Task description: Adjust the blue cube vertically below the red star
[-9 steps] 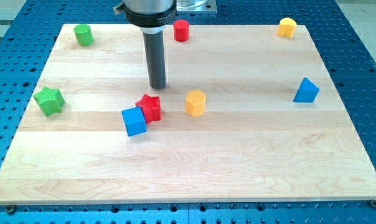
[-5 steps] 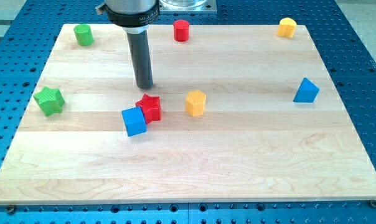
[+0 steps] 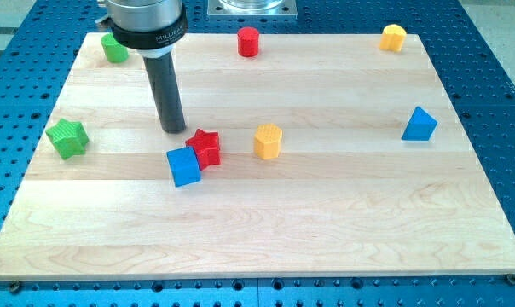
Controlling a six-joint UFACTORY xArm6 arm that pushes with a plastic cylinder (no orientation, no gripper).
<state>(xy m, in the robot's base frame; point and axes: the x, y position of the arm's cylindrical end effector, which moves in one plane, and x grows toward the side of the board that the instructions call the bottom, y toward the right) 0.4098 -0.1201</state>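
Note:
The blue cube (image 3: 184,166) lies on the wooden board, touching the red star (image 3: 205,147) at the star's lower left. The cube sits to the left of and below the star. My tip (image 3: 174,130) is just above the blue cube and to the upper left of the red star, apart from both by a small gap.
A yellow block (image 3: 268,141) stands right of the star. A green star (image 3: 67,137) is at the left edge, a green cylinder (image 3: 114,48) at top left, a red cylinder (image 3: 249,41) at top middle, a yellow block (image 3: 394,37) at top right, a blue block (image 3: 419,124) at right.
My tip has moved left and slightly down, from above the red star to above the blue cube. No block has moved.

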